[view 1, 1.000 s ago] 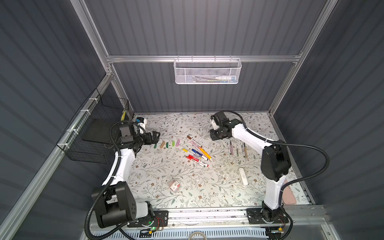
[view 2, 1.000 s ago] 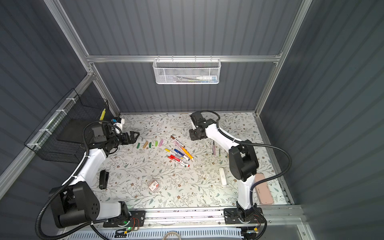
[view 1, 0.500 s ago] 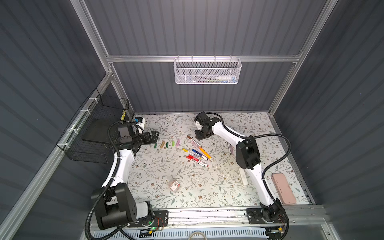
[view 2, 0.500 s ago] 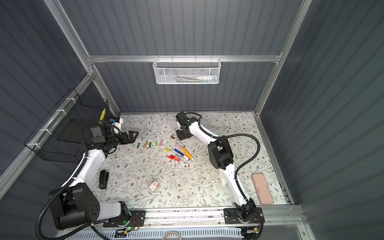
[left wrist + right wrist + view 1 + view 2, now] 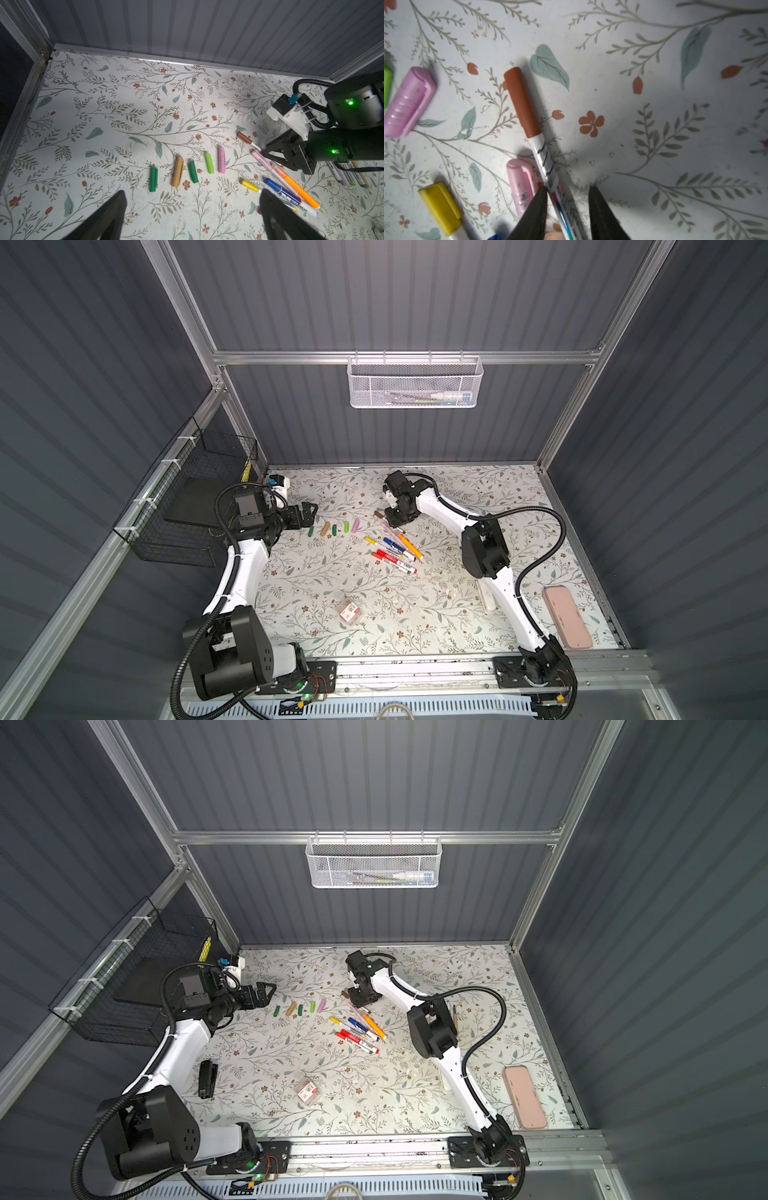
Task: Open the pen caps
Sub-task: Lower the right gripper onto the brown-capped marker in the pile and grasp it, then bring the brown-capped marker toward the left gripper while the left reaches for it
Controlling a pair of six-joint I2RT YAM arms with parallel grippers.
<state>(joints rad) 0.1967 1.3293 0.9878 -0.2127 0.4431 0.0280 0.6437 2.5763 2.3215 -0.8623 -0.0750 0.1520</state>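
Top views both show us the flowered surface [image 5: 478, 497], where the left gripper [image 5: 309, 512] hovers with its fingers spread wide, near a row of five loose pen caps [image 5: 332, 527] in green, tan and pink. In the right wrist view we find the right gripper [image 5: 568, 189] partly spread astride the white body of a pen [image 5: 545, 162], not pinching it. Its brown cap [image 5: 522, 104] is on, lying between a loose pink cap [image 5: 409, 101] and bare surface.

White desk [image 5: 128, 87] patterned with grey-green leaves and rust flowers; dark green cap [image 5: 153, 179], tan cap [image 5: 177, 174], lime cap [image 5: 209, 163], pink cap [image 5: 221, 159], brown cap [image 5: 244, 138], yellow cap [image 5: 248, 185]; salmon-pink case [image 5: 567, 616].
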